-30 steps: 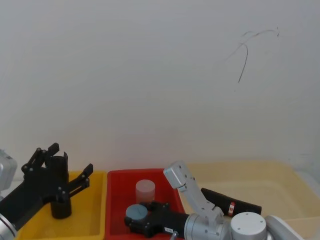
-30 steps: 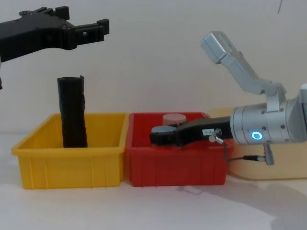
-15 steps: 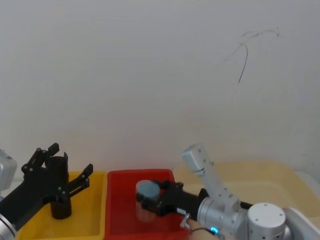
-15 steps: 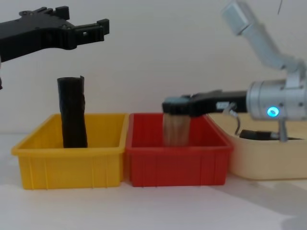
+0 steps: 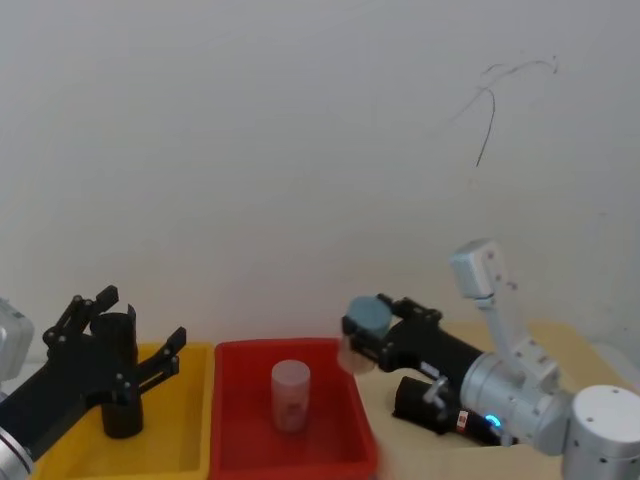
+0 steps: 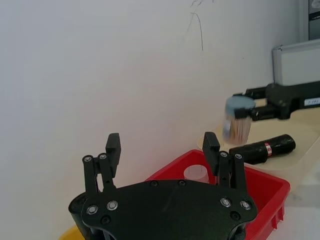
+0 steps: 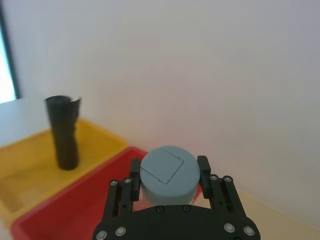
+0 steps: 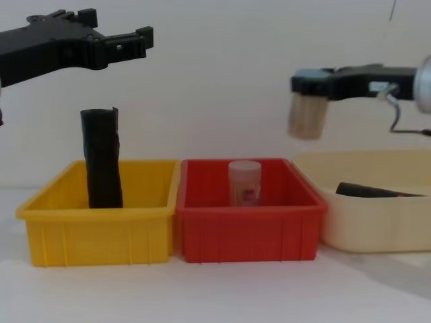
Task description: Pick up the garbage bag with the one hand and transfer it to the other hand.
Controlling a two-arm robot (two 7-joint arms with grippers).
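Right claw [image 8: 311, 84] now above garbage bag [image 8: 377, 191]

The three bins are seen from above by the head view and side-on, low and level, by the chest view, both faced toward the white wall [image 8: 222, 81]. The red bin [image 5: 240, 440] is shared by all four views. The wrist views are taken from close behind each arm's own fingers.

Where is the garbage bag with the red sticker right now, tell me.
The garbage bag lies on its side in the beige tray on the robot's right, beside the red bin. The right gripper holds a grey-capped jar above it.
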